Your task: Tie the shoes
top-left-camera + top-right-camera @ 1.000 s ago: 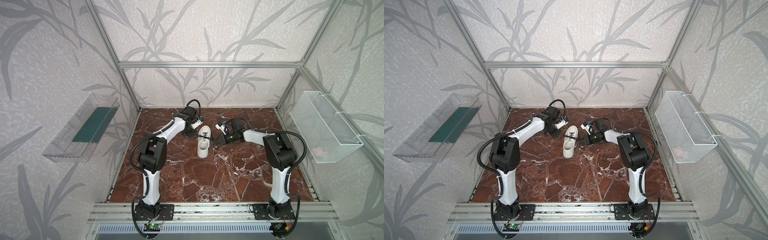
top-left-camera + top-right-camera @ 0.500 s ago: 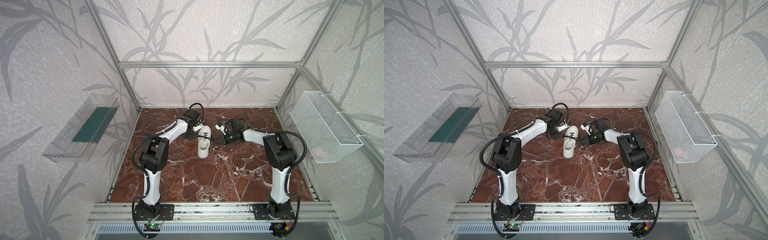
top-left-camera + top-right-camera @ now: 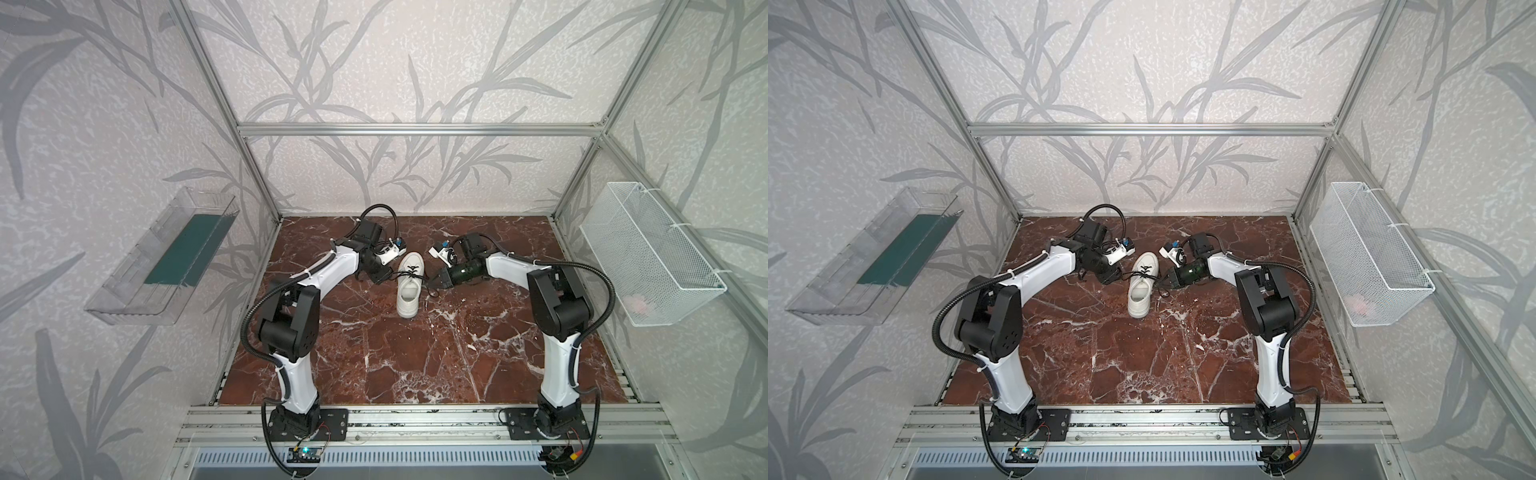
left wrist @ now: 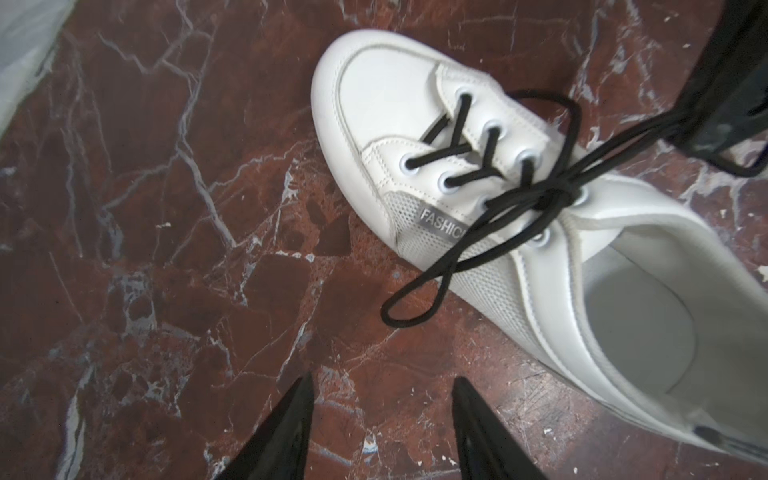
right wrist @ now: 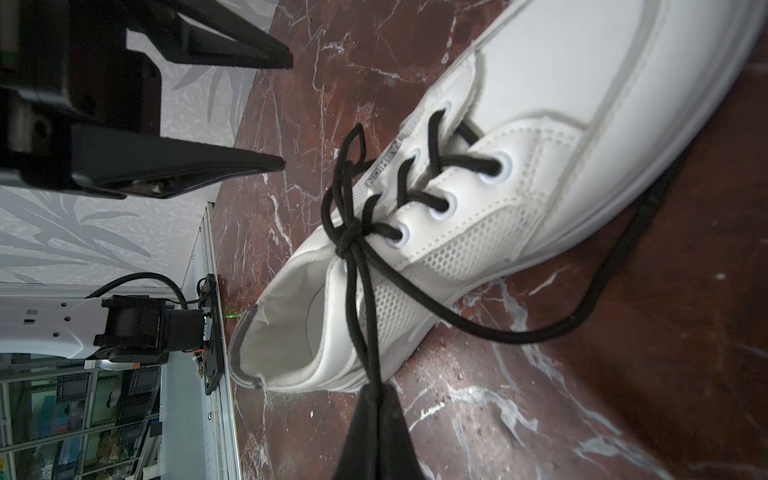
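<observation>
We find the white shoe (image 3: 409,286) far back on the red-brown marble bench (image 3: 415,365), lengthwise front to back, toe toward the leaf-patterned far wall (image 3: 415,174). Our left tool (image 4: 381,378) stands parted and empty near the black laces (image 4: 552,194); our right tool (image 5: 376,392) is pinched tight on them.

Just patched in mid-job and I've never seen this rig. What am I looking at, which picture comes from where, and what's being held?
Two white-and-black robot arms stand at the front of a red-brown marble tabletop. The two wide pictures come from one overhead stereo camera; the close-ups come from a camera on each wrist. Between the arms lies a white low-top sneaker with thin black laces, knotted. The left gripper is open and empty. The right gripper is shut on the laces, pinching two strands from the knot.
</observation>
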